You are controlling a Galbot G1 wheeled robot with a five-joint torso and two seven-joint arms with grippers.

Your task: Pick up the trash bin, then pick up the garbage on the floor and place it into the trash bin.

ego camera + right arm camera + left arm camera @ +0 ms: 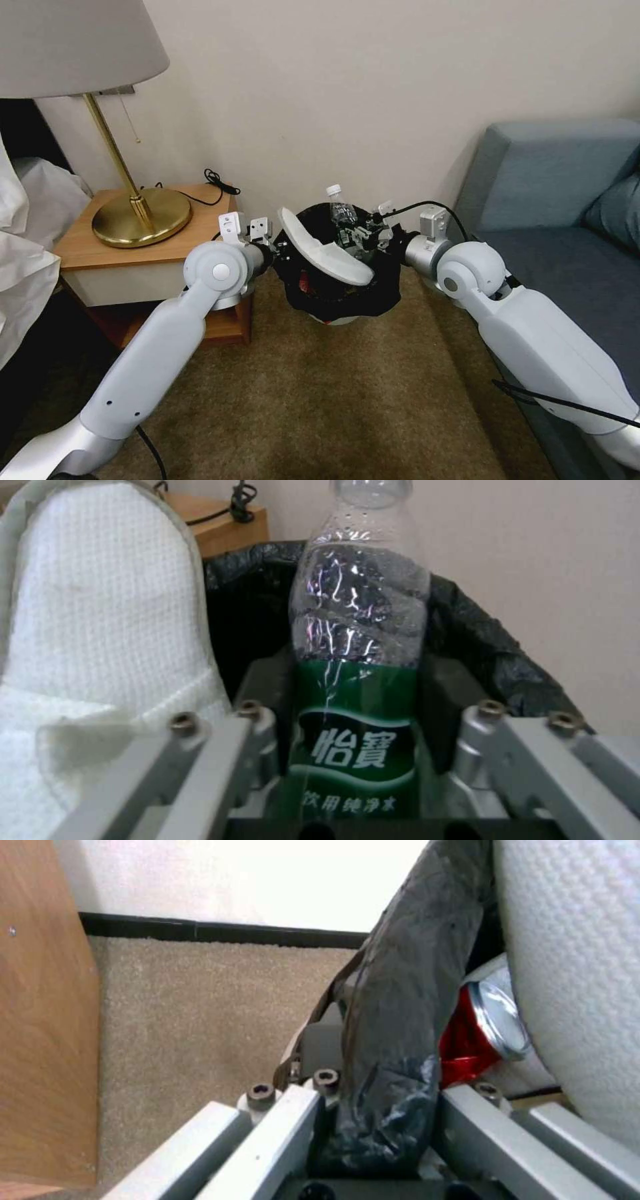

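The trash bin (347, 293), lined with a crinkly black bag (400, 1005), stands out against the carpet between the nightstand and the sofa. My left gripper (275, 245) is at its left rim, shut on the bag's edge (377, 1120). A white slipper (323, 252) lies slanted across the bin's opening (100, 605). A red can (470, 1040) rests inside under the slipper. My right gripper (363, 237) reaches over the bin from the right, opening around a clear bottle (357, 630) with a green label. The bottle stands upright with its white cap (333, 191) above the rim.
A wooden nightstand (87, 250) with a brass lamp (137, 213) and a black cord stands close on the left. A blue-grey sofa (567, 227) is on the right, a white wall behind. Beige carpet (333, 400) stretches in front. White bedding shows at far left.
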